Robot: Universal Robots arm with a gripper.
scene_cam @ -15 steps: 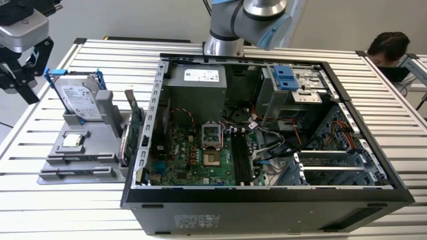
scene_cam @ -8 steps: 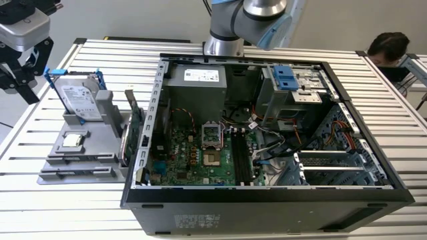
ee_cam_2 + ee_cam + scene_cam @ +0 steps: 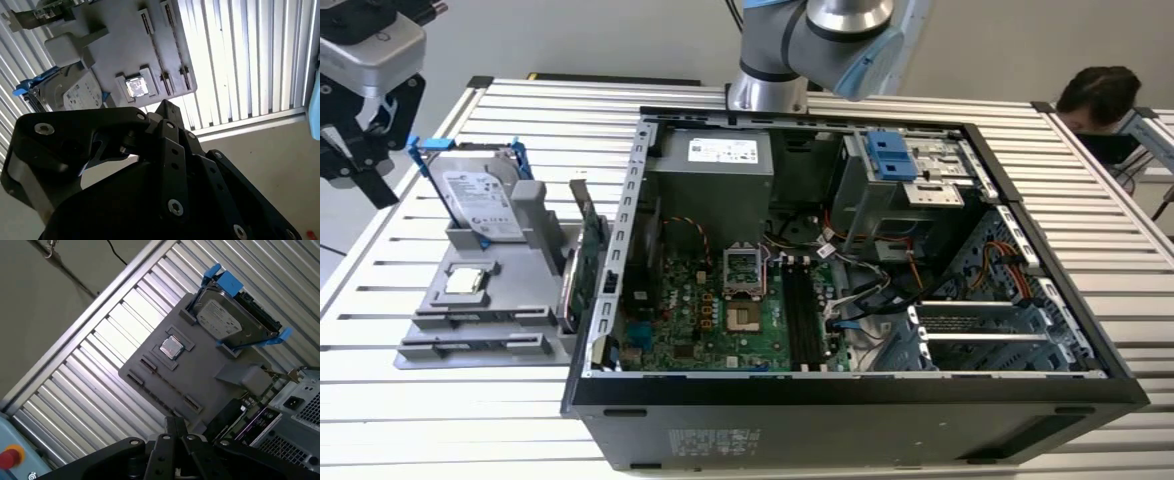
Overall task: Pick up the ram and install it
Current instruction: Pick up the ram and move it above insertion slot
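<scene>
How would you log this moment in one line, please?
gripper: near hard drive | hard drive: standing in gray tray | chip: flat on tray | computer case: open

A grey holder (image 3: 200, 372) on the slatted table (image 3: 95, 390) carries a hard drive (image 3: 220, 321) and a chip (image 3: 172, 347).

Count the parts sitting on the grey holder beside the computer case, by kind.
Hard drive with blue rails: 1
Processor chip: 1
Green circuit card: 1
RAM sticks: 2
Total: 5
</scene>
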